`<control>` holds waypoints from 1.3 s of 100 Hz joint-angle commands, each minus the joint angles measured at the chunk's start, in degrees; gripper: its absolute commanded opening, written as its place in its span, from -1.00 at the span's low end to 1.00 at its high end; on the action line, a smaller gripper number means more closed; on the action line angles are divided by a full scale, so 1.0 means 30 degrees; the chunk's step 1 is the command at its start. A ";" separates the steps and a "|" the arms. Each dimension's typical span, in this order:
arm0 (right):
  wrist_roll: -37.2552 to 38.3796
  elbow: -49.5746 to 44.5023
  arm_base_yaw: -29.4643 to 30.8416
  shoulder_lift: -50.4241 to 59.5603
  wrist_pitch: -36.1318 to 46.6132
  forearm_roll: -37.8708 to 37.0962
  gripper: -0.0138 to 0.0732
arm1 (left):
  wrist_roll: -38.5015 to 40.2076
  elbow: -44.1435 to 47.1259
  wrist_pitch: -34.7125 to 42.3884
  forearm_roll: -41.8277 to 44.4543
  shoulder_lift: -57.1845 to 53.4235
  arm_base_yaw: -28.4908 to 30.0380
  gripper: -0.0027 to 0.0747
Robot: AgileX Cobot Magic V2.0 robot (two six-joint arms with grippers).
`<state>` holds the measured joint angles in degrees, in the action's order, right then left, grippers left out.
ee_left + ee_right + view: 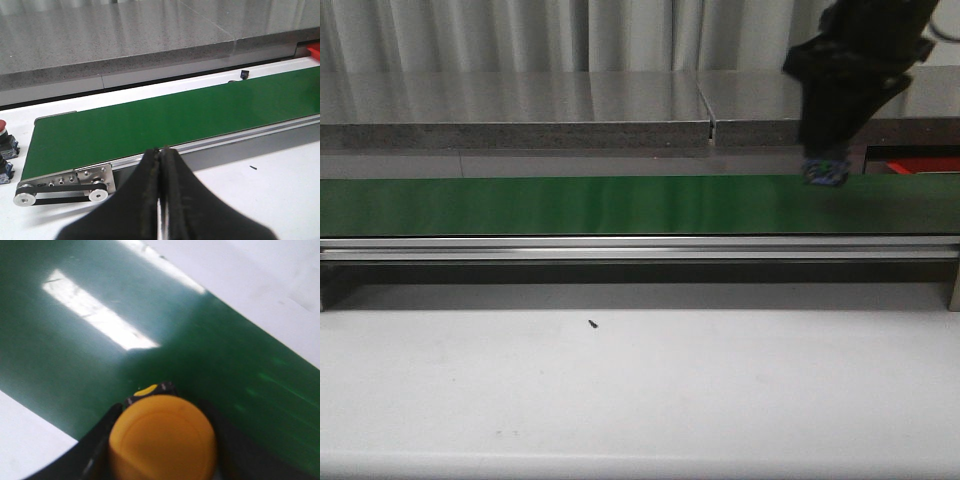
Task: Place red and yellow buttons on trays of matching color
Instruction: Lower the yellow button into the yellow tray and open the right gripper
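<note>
My right gripper is shut on a yellow button, whose round cap fills the space between the black fingers. It hangs just above the green conveyor belt. In the front view the right gripper is at the belt's far right, with the button's bluish base showing below it. My left gripper is shut on nothing, on the near side of the belt's end. A red button shows at that view's edge, beyond the belt's end. A corner of the red tray lies behind the belt at far right. The yellow tray is out of view.
The belt runs across the table with an aluminium rail along its near side and a pulley end. A grey stone counter stands behind. A small black part sits at the belt's far edge.
</note>
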<state>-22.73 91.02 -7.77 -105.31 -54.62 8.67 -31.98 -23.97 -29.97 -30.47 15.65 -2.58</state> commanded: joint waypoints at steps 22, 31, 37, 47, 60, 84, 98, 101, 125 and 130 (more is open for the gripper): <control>0.1569 0.0627 0.6355 0.4306 -0.1915 -0.0239 -0.33 | 0.0047 -0.0515 0.1440 -0.0511 0.0220 -0.0185 -0.98; 0.1569 0.0591 0.8877 0.4269 -0.2000 0.0615 -0.33 | 0.0047 -0.0515 0.1440 -0.0511 0.0220 -0.0185 -0.98; 0.1569 0.0591 1.0498 0.4041 -0.2000 0.1244 -0.33 | 0.0047 -0.0515 0.1440 -0.0511 0.0220 -0.0185 -0.98; 0.1569 0.0565 1.2607 0.3454 -0.1952 0.2479 -0.33 | 0.0047 -0.0515 0.1440 -0.0511 0.0220 -0.0185 -0.98; 0.1569 0.0565 1.4232 0.2187 -0.1131 0.3216 -0.33 | 0.0047 -0.0515 0.1440 -0.0511 0.0220 -0.0185 -0.98; 0.1585 0.0565 1.5003 -0.0127 0.0447 0.3260 -0.33 | 0.0047 -0.0515 0.1440 -0.0511 0.0220 -0.0185 -0.98; 0.1585 0.0565 1.5003 -0.1427 0.0611 0.3644 -0.33 | 0.0047 -0.0515 0.1440 -0.0511 0.0220 -0.0185 -0.98; 0.1585 0.0565 1.5003 -0.1677 0.0610 0.3755 -0.33 | 0.0047 -0.0515 0.1440 -0.0511 0.0220 -0.0185 -0.98; 0.1568 0.0565 1.5003 -0.3180 0.0760 0.3949 -0.33 | 0.0047 -0.0515 0.1440 -0.0511 0.0220 -0.0185 -0.98; 0.1568 0.0565 1.5003 -0.3300 0.0799 0.3949 -0.33 | 0.0047 -0.0515 0.1440 -0.0511 0.0220 -0.0185 -0.98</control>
<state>-17.86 91.02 36.92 -117.96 -53.79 18.90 -31.98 -23.97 -29.97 -30.47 15.65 -2.58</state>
